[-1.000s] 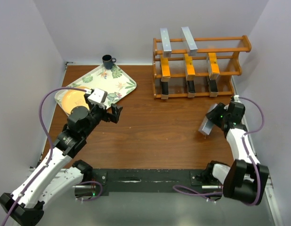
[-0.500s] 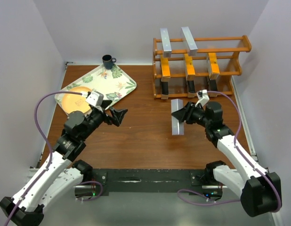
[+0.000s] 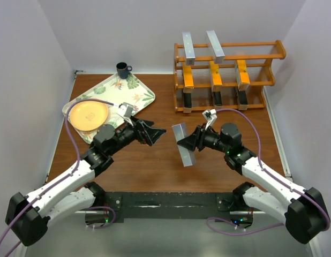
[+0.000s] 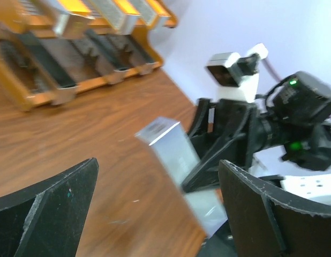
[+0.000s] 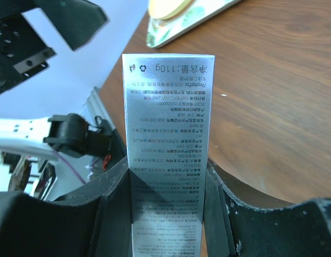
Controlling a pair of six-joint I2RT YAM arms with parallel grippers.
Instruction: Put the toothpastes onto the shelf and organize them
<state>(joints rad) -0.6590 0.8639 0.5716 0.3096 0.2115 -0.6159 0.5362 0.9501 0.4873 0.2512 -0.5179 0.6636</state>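
Right gripper (image 3: pixel 193 141) clamps 1 silver box (image 3: pixel 183 143) mid-table, well clear of shelf (image 3: pixel 272 53) front. Left gripper (image 3: pixel 155 132) gapes wide, near it. Shelf: 2 silver boxes (image 3: pixel 188 47) top with room at right, 3 orange boxes (image 3: pixel 215 75) middle, 3 black boxes (image 3: pixel 216 98) bottom.

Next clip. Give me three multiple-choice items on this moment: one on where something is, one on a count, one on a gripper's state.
1. Where is the loose silver toothpaste box?
A. on the shelf's bottom tier
B. in the right gripper, short of the shelf
C. on the shelf's top tier

2. How many boxes sit on the shelf?
A. six
B. eight
C. nine

3. How does the left gripper stand?
A. shut on a black box
B. shut, empty
C. open, empty

Key:
1 B, the right wrist view shows it clamped.
2 B, two silver, three orange, three black.
3 C, its jaws are spread wide and grip nothing.
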